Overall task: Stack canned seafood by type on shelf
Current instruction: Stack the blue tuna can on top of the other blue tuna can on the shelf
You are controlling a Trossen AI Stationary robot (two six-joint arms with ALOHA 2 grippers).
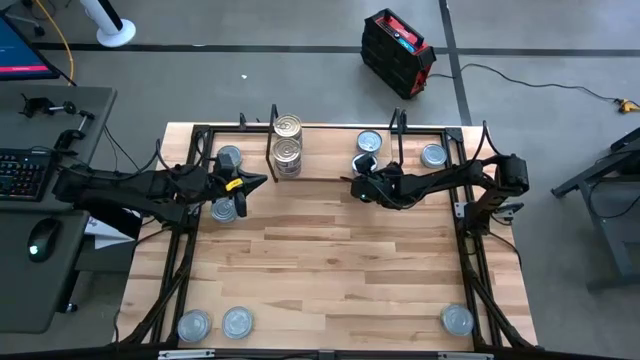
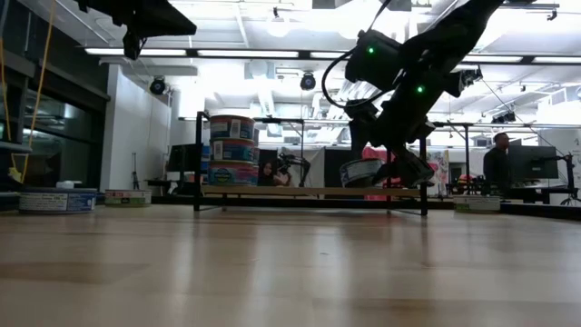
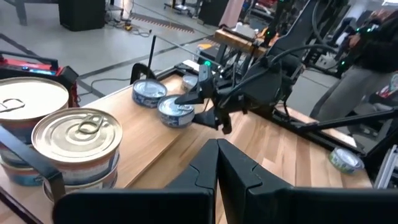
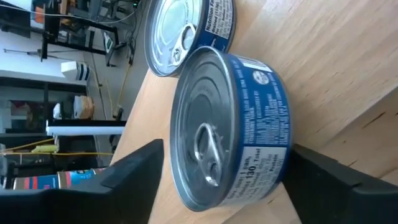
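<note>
2 dark fingers of my right gripper (image 4: 217, 168) stand spread either side of a blue-labelled tin (image 4: 227, 130), one at each side of its wall; I cannot tell whether they already press it. In the high view my right gripper (image 1: 362, 182) is at the shelf (image 1: 320, 180) on the far side of the table (image 1: 330, 270), right of a stack of gold-lidded tins (image 1: 287, 145), with a second blue tin (image 4: 186, 31) just beyond the one between my fingers. I judge the tin stiff and fairly heavy for its size: a short, flat metal drum with a ribbed silver lid, a pull ring and a glossy printed label. That label looks slippery, so I would take hold across the widest part of the side wall, low and square, never by the ring or rim. It should not dent easily, yet a tilted grip could let it swivel. My left gripper (image 1: 240, 184) waits at the left end of the shelf, fingers pressed together. More tins lie along the table's near edge.
</note>
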